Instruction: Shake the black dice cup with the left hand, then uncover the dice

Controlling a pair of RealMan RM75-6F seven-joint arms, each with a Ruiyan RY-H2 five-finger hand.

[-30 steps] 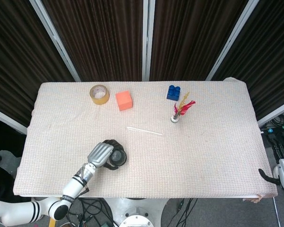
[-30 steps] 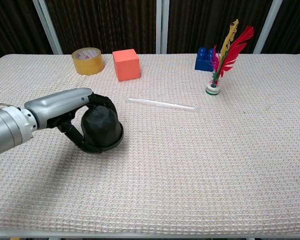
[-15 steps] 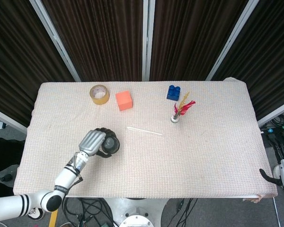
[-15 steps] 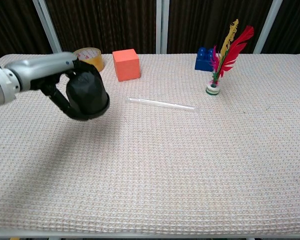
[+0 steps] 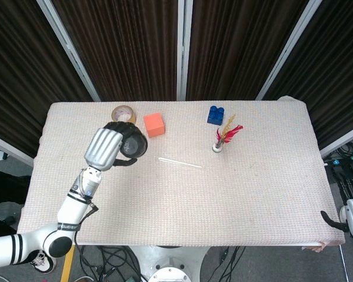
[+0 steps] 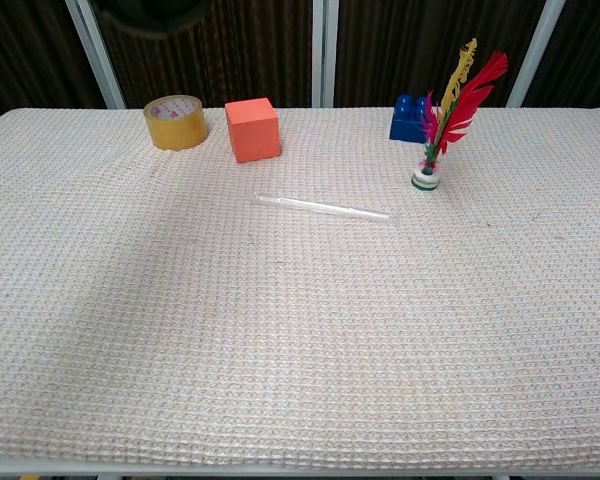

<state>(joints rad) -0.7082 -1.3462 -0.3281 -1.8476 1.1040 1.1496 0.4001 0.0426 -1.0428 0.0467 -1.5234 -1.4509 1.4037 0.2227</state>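
Left hand (image 5: 107,149) wraps round black plastic dice cup (image 5: 133,144), raised above woven beige surface (image 5: 253,188); shake calls for firm grip, mouth down; right hand barely visible, state unclear

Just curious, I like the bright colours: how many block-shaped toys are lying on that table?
2. An orange cube sits beside the tape roll at the back left; a blue brick sits at the back right behind the feathers.

At the head view's lower left, the left hand (image 5: 106,149) has a silver back and black fingers (image 5: 131,162), on a white-and-silver forearm with black bands. A white housing shows at lower right.
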